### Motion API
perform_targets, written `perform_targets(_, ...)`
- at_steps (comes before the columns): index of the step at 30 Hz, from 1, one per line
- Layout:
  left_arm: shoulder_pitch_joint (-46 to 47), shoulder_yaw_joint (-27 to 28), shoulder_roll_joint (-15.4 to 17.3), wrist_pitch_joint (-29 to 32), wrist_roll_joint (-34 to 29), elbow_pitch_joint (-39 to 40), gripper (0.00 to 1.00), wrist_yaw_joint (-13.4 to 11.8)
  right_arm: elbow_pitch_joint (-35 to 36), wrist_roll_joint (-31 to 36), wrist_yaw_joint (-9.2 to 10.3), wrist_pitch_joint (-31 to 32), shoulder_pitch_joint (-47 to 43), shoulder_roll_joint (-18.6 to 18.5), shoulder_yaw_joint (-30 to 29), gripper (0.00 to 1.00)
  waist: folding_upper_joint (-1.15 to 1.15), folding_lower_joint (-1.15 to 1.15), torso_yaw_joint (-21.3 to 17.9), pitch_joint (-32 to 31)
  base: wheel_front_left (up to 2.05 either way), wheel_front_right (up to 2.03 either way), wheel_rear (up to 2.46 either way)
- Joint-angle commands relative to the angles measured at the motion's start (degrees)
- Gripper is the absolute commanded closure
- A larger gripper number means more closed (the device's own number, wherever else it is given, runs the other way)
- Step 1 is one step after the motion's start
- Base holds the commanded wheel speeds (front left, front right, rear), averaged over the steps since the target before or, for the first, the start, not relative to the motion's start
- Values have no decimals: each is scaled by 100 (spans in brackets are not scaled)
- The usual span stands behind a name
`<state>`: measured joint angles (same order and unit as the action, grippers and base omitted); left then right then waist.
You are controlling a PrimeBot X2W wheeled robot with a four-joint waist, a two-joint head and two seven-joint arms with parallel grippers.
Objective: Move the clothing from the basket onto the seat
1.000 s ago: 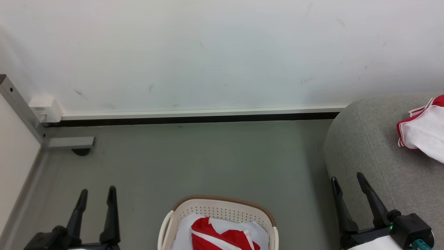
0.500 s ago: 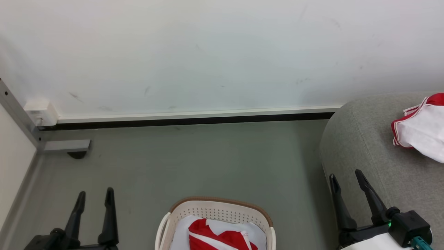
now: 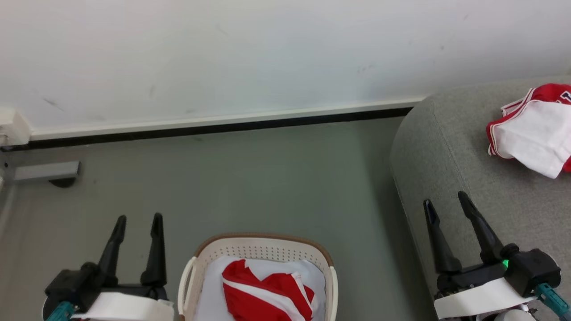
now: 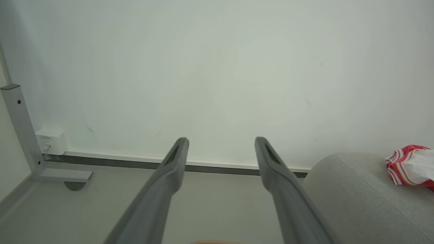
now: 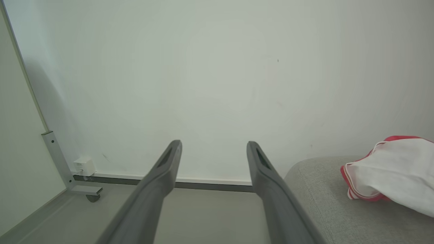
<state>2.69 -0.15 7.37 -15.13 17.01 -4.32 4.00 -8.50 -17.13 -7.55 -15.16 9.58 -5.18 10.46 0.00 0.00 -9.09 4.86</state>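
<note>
While the left claw (image 3: 139,217) and the right claw (image 3: 444,198) both hang empty, jaws standing wide, the job looks about half done from where I stand. One red garment (image 3: 263,296) with white stripes lies crumpled in the basket (image 3: 263,235), which sits on the floor (image 3: 267,178) between the two arms. Another red-and-white garment (image 3: 526,133) lies on the seat (image 3: 446,151), well over to the robot's right. The left claw hovers just beside the basket's left handle (image 3: 183,283), and the right claw sits over the rounded front edge of the seat.

What worries me is the pale pad (image 3: 208,296) under the red garment. A grab that goes too deep could pinch the pad as well, and then it would ride up with the fabric, or the light basket might lift or tip with it. A shallow pinch on one fold could let the soft cloth slip free on the way across, and a drop too near the seat's rounded edge might slide off to the floor.

The basket's near half is cut off at the bottom of the head view, so I cannot tell whether more clothing lies there. The garment on the seat runs off the right edge. Whether the right claw touches the upholstery or hangs above it, I cannot say.
</note>
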Motion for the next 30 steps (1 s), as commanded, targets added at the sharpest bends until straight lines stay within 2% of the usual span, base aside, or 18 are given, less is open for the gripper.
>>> perform_targets(1,252,-80,76,55,-135,-49,0,43,79,58,13,3,162,-91,6,0,0,0,-191,426,0,0,0)
perform_targets(6,686,-299,174,237,-177,-196,0,122,250,73,13,3,354,-144,-102,0,0,0,-365,946,0,0,0)
perform_targets(12,1398,-659,276,744,-107,-710,0,243,622,29,13,3,622,-20,-429,0,0,0,-603,1725,0,0,0)
perform_targets(21,2478,-1338,697,1689,178,-2224,0,346,965,61,13,3,1021,140,-580,0,0,0,-1091,2630,0,0,0)
perform_targets(30,3385,-2150,1097,2204,433,-3802,0,351,1210,-104,13,3,1026,233,-698,0,0,0,-1447,3428,0,0,0)
